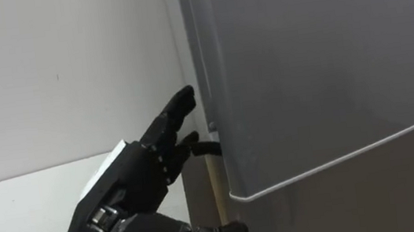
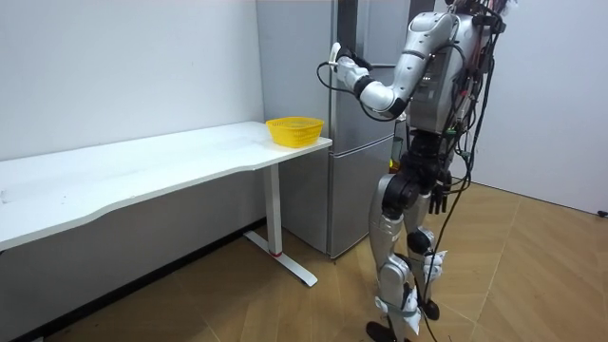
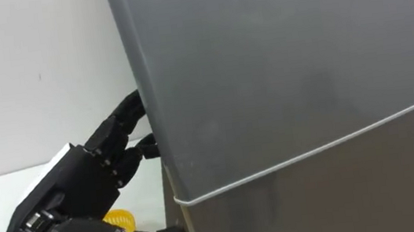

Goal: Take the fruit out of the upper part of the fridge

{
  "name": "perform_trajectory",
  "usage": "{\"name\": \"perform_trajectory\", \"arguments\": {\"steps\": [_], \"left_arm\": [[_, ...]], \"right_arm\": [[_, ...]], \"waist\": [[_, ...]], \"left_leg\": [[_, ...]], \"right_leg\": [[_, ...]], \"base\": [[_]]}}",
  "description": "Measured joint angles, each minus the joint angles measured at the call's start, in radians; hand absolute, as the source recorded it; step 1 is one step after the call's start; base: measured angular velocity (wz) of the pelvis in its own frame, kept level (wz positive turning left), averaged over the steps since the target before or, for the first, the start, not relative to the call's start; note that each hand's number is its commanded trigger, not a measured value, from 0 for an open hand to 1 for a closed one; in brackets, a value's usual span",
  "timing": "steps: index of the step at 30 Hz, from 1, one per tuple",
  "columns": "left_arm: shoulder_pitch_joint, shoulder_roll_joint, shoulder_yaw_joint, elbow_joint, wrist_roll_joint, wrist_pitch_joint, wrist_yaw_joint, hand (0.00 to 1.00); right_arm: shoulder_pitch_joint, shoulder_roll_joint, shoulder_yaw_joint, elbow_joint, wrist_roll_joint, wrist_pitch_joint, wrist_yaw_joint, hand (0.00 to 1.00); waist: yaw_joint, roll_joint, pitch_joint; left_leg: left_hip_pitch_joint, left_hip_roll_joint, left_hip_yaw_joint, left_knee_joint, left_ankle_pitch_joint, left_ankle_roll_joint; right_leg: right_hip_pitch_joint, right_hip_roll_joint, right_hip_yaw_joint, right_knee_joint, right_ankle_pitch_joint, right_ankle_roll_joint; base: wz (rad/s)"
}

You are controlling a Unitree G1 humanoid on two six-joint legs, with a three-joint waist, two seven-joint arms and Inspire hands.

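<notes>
Upper fridge door (image 1: 319,62): plain grey, shut, with a pale seam dividing it from the lower door (image 1: 375,198). Left hand (image 1: 139,176) is at the door's left edge, fingers (image 1: 182,107) extended and uncurled, tips at that edge. Right hand (image 2: 439,199) hangs by the hip.

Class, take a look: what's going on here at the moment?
A humanoid robot stands facing a tall grey fridge, next to a long white table that carries a yellow mesh basket. Its left robot hand reaches with straight fingers to the left edge of the fridge's upper door, which is closed. Its right robot hand hangs at its side.
</notes>
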Motion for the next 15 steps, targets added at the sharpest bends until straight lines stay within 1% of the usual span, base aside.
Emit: {"name": "perform_trajectory", "arguments": {"steps": [4, 8, 11, 13, 14, 15], "left_arm": [[0.0, 0.002, -0.002, 0.0, -0.014, 0.0, 0.0, 0.0], [-0.001, 0.015, -0.012, 0.0, -0.047, 0.002, -0.001, 0.0], [-0.002, 0.018, -0.021, 0.0, -0.063, 0.002, -0.001, 0.0], [-0.01, 0.019, -0.031, 0.0, -0.078, 0.002, -0.001, 0.0], [-0.024, 0.019, -0.039, 0.0, -0.078, 0.002, -0.001, 0.0], [-0.032, 0.019, -0.044, 0.0, -0.079, 0.002, -0.002, 0.0]], "right_arm": [[0.0, -0.001, 0.0, -0.001, 0.002, 0.0, 0.0, 0.0], [0.001, -0.002, 0.01, -0.009, 0.008, 0.0, -0.005, 0.0], [0.0, -0.002, 0.01, -0.009, 0.01, -0.002, -0.013, 0.0], [0.0, -0.002, 0.011, -0.009, 0.019, -0.003, -0.021, 0.0], [0.0, -0.002, 0.011, -0.009, 0.021, -0.003, -0.022, 0.0], [0.001, -0.002, 0.012, -0.009, 0.021, -0.003, -0.021, 0.0]], "waist": [[0.0, 0.002, -0.0009], [-0.002, 0.002, -0.0006], [-0.002, 0.002, -0.0006], [-0.002, 0.005, 0.0007], [-0.003, 0.008, 0.0033], [-0.004, 0.009, 0.0042]], "left_leg": [[0.0, 0.0, 0.0, 0.0, 0.0, 0.0], [-0.001, 0.0, -0.001, 0.0, 0.0, 0.0], [0.0, 0.0, -0.001, 0.0, 0.0, 0.0], [0.0, 0.0, -0.001, 0.001, 0.0, 0.0], [0.0, 0.0, 0.0, 0.001, 0.0, 0.0], [0.0, 0.0, 0.0, 0.001, 0.0, 0.0]], "right_leg": [[0.0, 0.0, 0.0, -0.001, 0.0, 0.0], [0.002, 0.0, 0.001, -0.002, 0.0, 0.0], [0.002, 0.0, 0.001, -0.002, 0.0, 0.0], [0.002, 0.0, 0.004, -0.002, 0.0, 0.0], [0.002, 0.0, 0.004, -0.002, 0.001, 0.0], [0.002, 0.0, 0.003, -0.002, 0.001, 0.0]], "base": [[0.0], [0.0], [0.0], [0.0], [0.0], [0.0]]}}
